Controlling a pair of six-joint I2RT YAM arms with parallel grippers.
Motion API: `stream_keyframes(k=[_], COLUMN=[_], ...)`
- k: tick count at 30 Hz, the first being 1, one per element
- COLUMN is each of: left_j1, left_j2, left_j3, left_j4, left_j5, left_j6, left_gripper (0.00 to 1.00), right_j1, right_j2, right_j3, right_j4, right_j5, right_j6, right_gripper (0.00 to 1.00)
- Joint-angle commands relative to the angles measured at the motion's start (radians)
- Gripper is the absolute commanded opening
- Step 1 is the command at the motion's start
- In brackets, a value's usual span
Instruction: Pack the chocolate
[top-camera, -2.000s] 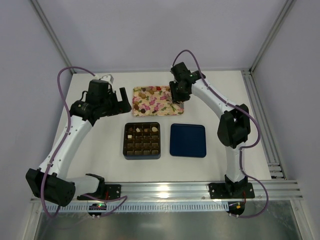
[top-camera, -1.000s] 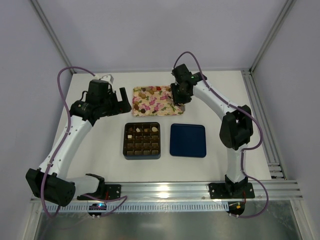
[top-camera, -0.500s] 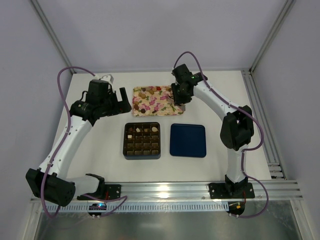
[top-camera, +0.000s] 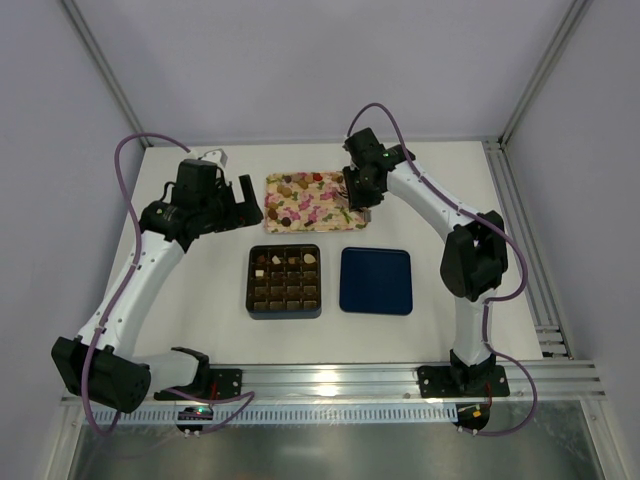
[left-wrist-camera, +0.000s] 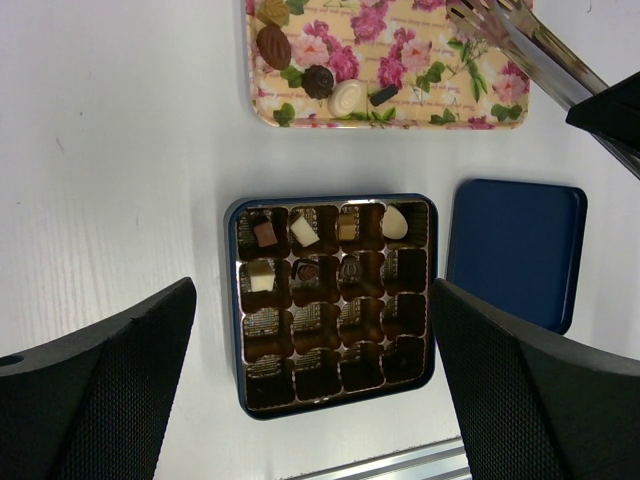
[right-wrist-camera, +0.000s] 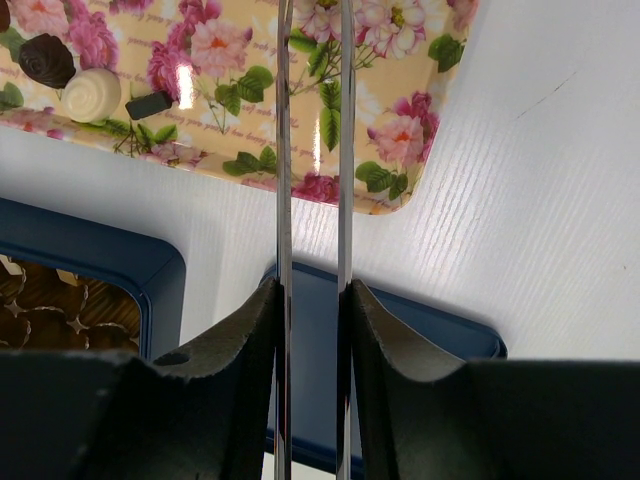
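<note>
Because the loose chocolate (right-wrist-camera: 62, 78) lies at the left end of the floral tray (right-wrist-camera: 400, 120), w/ several pcs already in the box (top-camera: 284, 280), the tongs (right-wrist-camera: 284, 150) over the tray's right end would need to travel left along its long axis. R gripper (right-wrist-camera: 311, 300) fingers are clenched on the tongs. L gripper (top-camera: 240, 200) fingers are spread wide, grasping nothing; it sits nearer the chocolate but w/o a tool.

The floral tray (right-wrist-camera: 390, 80) bears faint script among its roses, seemingly writing, too small to read.
</note>
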Motion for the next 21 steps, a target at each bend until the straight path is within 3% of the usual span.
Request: stream_keyframes(k=[1, 21], left_j1=[0.006, 0.004], left_j2=[-0.003, -0.006], left_j3=[-0.001, -0.007], left_j4=[0.03, 0.028], left_j5=[0.0, -0.002], left_j6=[0.003, 0.005], left_gripper=[0.96, 0.96], right_j1=[-0.005, -0.005], right_j2=[-0.056, -0.078], right_j3=[0.048, 0.056], right_j4=[0.022, 0.022], right_j5=[0.004, 0.011], right_j6=[-0.01, -0.005], right_gripper=[0.31, 0.31])
